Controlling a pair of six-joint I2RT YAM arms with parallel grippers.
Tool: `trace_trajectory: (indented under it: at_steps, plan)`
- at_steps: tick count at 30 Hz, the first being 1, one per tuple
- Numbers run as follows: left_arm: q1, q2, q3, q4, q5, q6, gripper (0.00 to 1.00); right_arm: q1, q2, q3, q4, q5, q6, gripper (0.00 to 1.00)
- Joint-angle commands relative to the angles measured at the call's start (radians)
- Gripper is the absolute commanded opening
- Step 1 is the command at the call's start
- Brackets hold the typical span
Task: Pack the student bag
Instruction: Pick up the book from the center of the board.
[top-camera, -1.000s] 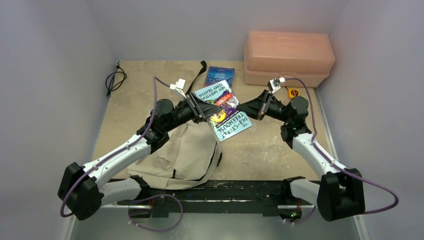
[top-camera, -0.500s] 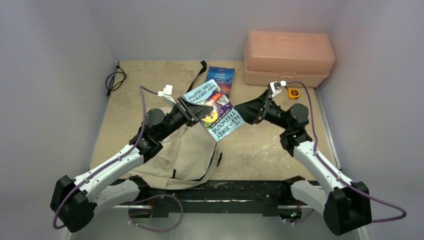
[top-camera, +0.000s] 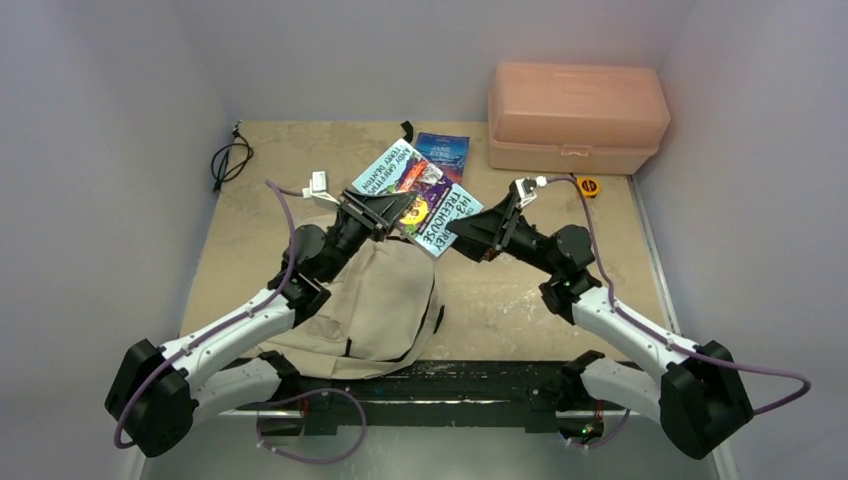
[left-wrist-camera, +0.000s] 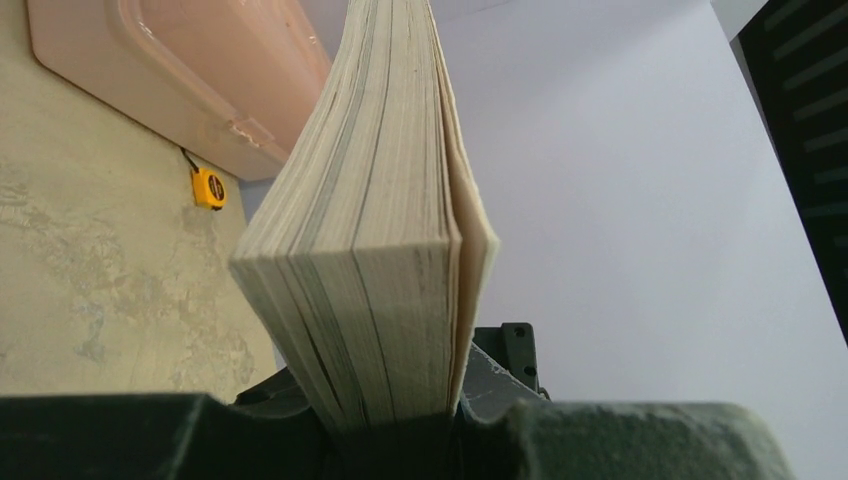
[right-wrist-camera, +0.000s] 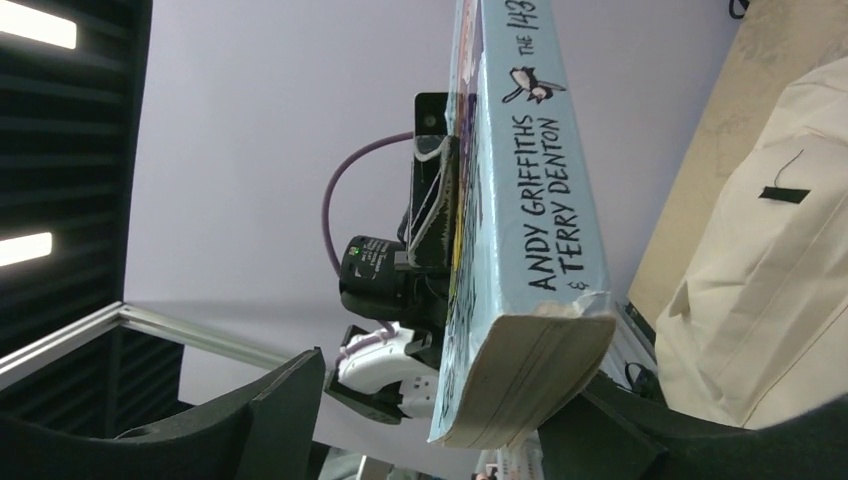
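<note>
holding blue book (top-camera: 445, 210) up off table, left gripper (top-camera: 385, 212) clamped on its page edge. right gripper (top-camera: 460, 230) at book's near corner, jaws spread around it (one finger clear of cover, not pinching). beige bag (top-camera: 375, 310) lies on table under left arm, just below book. pink box (top-camera: 575, 110) back right.

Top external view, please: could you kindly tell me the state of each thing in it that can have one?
treehouse book: closed, held off the table.
left gripper: shut on the treehouse book.
right gripper: open, straddling the book's corner.
student bag: slumped on the table, book not inside.
pink box: lid shut.
blue book: closed, flat on the table.
</note>
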Motion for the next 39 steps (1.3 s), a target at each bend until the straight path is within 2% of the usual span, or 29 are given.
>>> trace_trajectory:
  at_steps: [1,4,6,9,11,12,13,14,18,22,25,28,30,36,39]
  plan:
    - [0.003,0.001,-0.018,0.197,-0.046,-0.032,0.00,0.051,0.034,0.032,0.120,0.080,0.047,0.72]
    - [0.002,0.002,-0.020,0.198,-0.042,-0.021,0.00,0.079,0.055,0.030,0.156,0.111,0.058,0.64]
    - [-0.001,0.004,-0.028,0.209,-0.034,-0.016,0.00,0.085,0.065,0.030,0.180,0.130,0.067,0.55]
    - [-0.001,-0.010,-0.047,0.173,-0.018,-0.017,0.00,0.085,0.066,0.034,0.169,0.151,0.058,0.33]
    - [-0.002,-0.029,-0.058,0.108,0.005,-0.003,0.00,0.085,0.066,0.042,0.116,0.150,0.039,0.14]
    - [-0.001,-0.041,-0.062,0.058,0.023,0.001,0.03,0.085,0.065,0.048,0.085,0.144,0.024,0.03]
    - [-0.001,-0.053,-0.068,0.011,0.032,0.005,0.09,0.084,0.063,0.056,0.053,0.137,0.003,0.00]
    - [-0.001,-0.065,-0.074,-0.071,0.060,0.012,0.18,0.084,0.059,0.061,0.013,0.135,-0.016,0.00]
    - [-0.004,-0.129,-0.084,-0.335,0.129,0.073,0.41,0.079,0.017,0.066,-0.118,0.171,-0.113,0.00]
    - [-0.008,-0.185,-0.032,-0.590,0.181,0.212,0.54,0.049,-0.055,0.132,-0.436,0.232,-0.303,0.00]
    - [-0.047,-0.193,0.044,-0.832,0.149,0.334,0.54,0.030,-0.100,0.213,-0.697,0.335,-0.455,0.00]
    - [-0.135,-0.163,0.095,-0.941,0.083,0.426,0.55,0.015,-0.121,0.301,-0.930,0.450,-0.573,0.00]
    - [-0.213,-0.114,0.139,-1.003,0.026,0.470,0.62,0.003,-0.128,0.333,-1.048,0.508,-0.630,0.00]
    - [-0.413,0.111,0.349,-1.217,-0.218,0.580,0.63,-0.016,-0.168,0.361,-1.184,0.544,-0.741,0.00]
    - [-0.450,0.206,0.422,-1.276,-0.272,0.622,0.58,-0.017,-0.197,0.360,-1.207,0.548,-0.761,0.00]
